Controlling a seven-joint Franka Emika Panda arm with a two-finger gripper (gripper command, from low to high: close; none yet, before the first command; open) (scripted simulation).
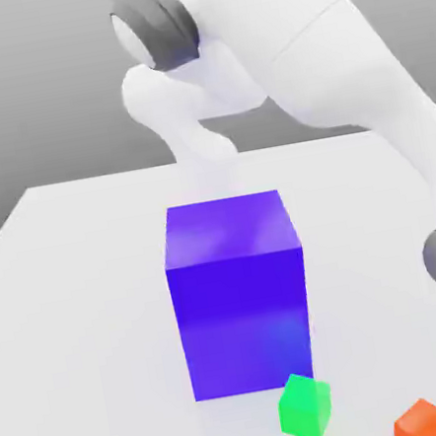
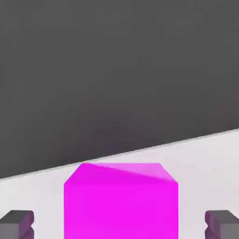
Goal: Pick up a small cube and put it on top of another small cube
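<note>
Exterior view: my arm is bending over the table and reaching down at that view's right, past the big blue block, near the green cube and orange cube. Hand view: my gripper is straddling the magenta cube on the table, fingertips standing clear of both its sides, holding nothing.

Green cube before blue block
</note>
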